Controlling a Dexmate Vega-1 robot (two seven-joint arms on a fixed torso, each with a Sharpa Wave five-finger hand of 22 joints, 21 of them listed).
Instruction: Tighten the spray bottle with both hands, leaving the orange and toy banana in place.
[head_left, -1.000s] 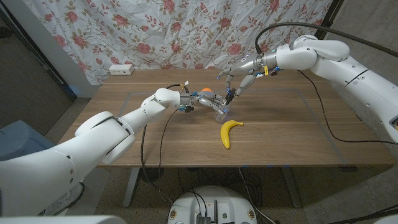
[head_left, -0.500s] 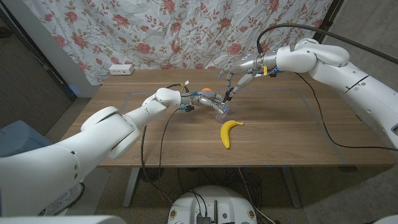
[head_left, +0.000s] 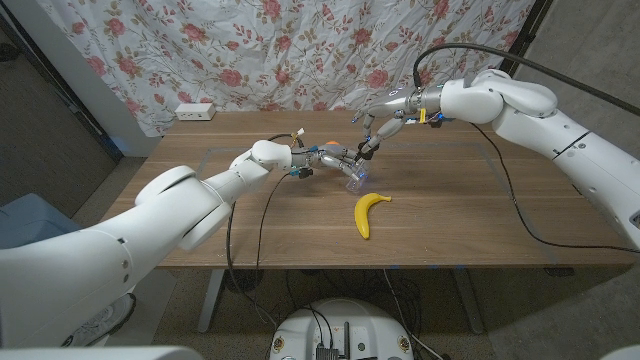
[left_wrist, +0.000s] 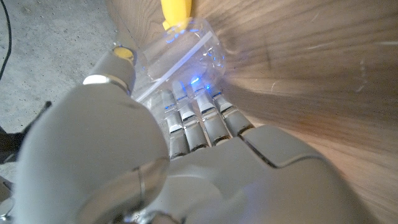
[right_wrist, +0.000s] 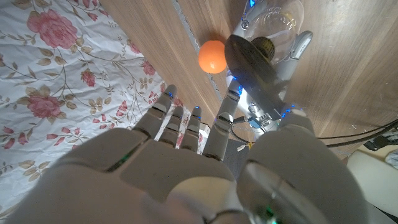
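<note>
**Spray bottle held at mid-table, right hand raised above it**

While the left hand wraps its fingers pressed side by side around the clear spray bottle, the bottle lies tilted low over the wooden table, near the middle.

- Spray bottle: transparent plastic body, gripped by the left hand; in the left wrist view its clear wall sits right against the fingertips.
- Right hand: held in the air above and just behind the bottle, fingers closed on the bottle's top.
- Orange: on the table just behind the left hand, close to the bottle.
- Toy banana: yellow, lying on the table in front of the bottle, apart from both hands.
- Backdrop: floral curtain behind the table; white power strip at the far left edge.
</note>
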